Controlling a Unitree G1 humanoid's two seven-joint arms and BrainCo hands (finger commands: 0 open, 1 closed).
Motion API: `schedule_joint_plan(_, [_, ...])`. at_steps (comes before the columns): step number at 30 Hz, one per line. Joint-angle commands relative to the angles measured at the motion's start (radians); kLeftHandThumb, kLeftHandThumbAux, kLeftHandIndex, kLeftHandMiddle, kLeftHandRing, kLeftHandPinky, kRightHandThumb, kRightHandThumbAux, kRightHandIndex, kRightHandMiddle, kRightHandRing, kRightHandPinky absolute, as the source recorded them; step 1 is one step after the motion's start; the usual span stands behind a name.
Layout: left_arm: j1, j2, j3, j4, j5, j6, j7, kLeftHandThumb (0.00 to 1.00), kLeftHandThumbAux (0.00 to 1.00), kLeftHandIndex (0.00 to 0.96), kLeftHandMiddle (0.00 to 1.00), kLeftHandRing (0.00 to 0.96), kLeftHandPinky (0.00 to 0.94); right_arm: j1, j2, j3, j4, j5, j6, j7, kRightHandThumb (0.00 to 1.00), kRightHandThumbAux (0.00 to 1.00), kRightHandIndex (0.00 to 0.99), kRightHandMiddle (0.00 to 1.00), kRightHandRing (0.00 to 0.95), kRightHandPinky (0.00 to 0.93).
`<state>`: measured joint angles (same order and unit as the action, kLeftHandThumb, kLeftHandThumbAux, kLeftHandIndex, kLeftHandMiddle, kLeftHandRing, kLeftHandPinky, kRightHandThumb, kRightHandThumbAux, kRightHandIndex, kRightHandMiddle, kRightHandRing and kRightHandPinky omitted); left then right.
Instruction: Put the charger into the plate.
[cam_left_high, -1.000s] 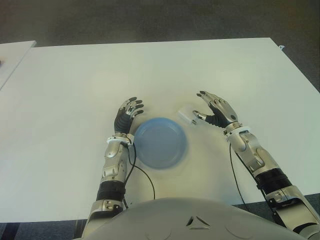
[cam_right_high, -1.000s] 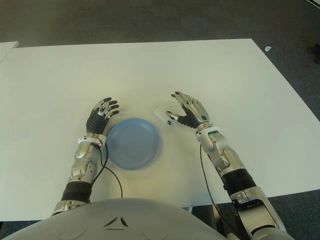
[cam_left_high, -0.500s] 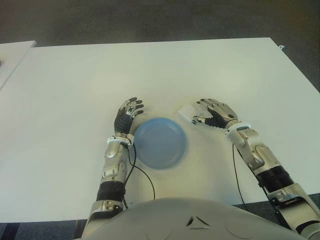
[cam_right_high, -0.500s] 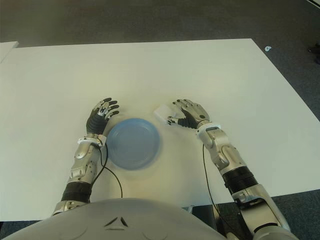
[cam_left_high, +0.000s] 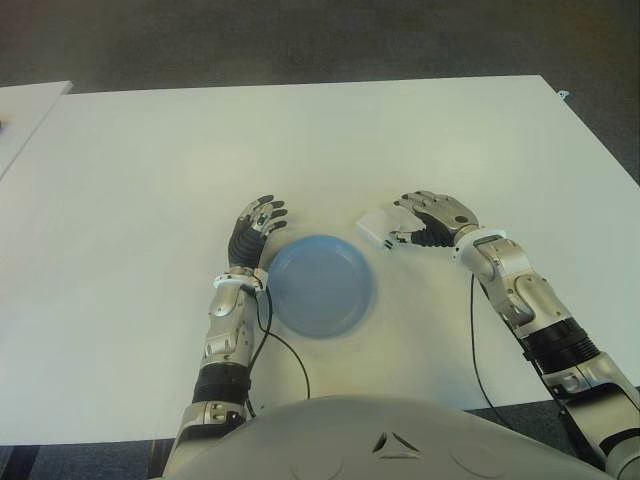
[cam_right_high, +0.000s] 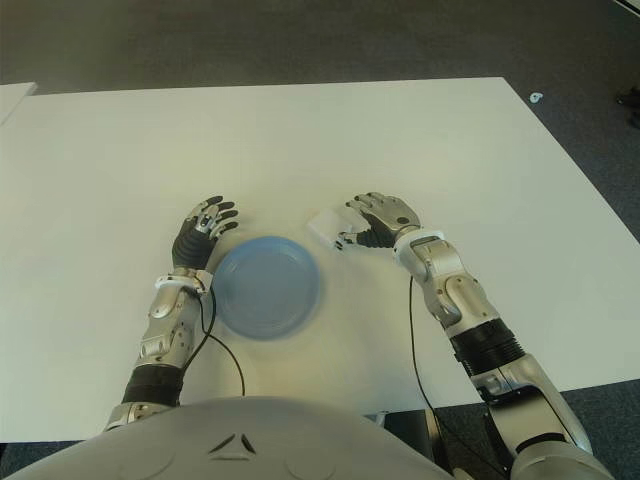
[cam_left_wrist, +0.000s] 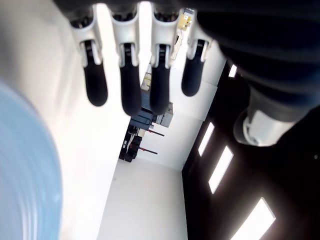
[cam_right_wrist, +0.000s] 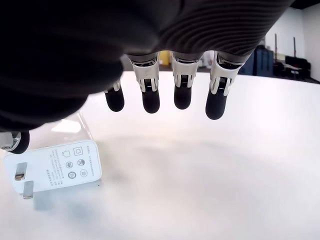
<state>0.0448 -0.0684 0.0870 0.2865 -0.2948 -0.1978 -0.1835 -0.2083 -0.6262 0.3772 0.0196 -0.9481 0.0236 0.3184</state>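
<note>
The white charger (cam_left_high: 376, 227) lies flat on the table just right of the blue plate (cam_left_high: 322, 285), with its prongs (cam_right_wrist: 21, 181) showing in the right wrist view. My right hand (cam_left_high: 408, 222) hovers palm-down at the charger's right side. Its fingers (cam_right_wrist: 182, 95) hang over bare table and the thumb sits close to the charger's edge, holding nothing. My left hand (cam_left_high: 256, 226) shows beside the plate's left rim (cam_left_wrist: 25, 170), its fingers (cam_left_wrist: 127, 75) half-curled and empty.
The white table (cam_left_high: 150, 180) stretches wide on all sides. A second white surface (cam_left_high: 20, 115) adjoins it at the far left. Thin black cables (cam_left_high: 285, 350) run from both wrists toward my body.
My right hand turned from raised to palm-down, its fingers hanging open low beside the charger. The charger, plate and left hand stayed put.
</note>
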Motion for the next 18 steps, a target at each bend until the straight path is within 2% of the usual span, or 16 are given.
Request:
schedule_joint_plan(1, [0.020, -0.039, -0.009, 0.008, -0.006, 0.014, 0.001, 0.000, 0.541, 0.282, 0.336, 0.340, 0.352, -0.016, -0.017, 0.018, 0.002, -0.023, -0.013, 0.023, 0.367, 0.209, 0.000, 0.000, 0.004, 0.144])
schedule_joint_plan(18, [0.022, -0.042, -0.017, 0.011, -0.014, 0.015, 0.006, 0.000, 0.552, 0.275, 0.333, 0.340, 0.354, -0.029, -0.020, 0.030, -0.001, -0.034, -0.030, 0.023, 0.393, 0.195, 0.000, 0.000, 0.000, 0.131])
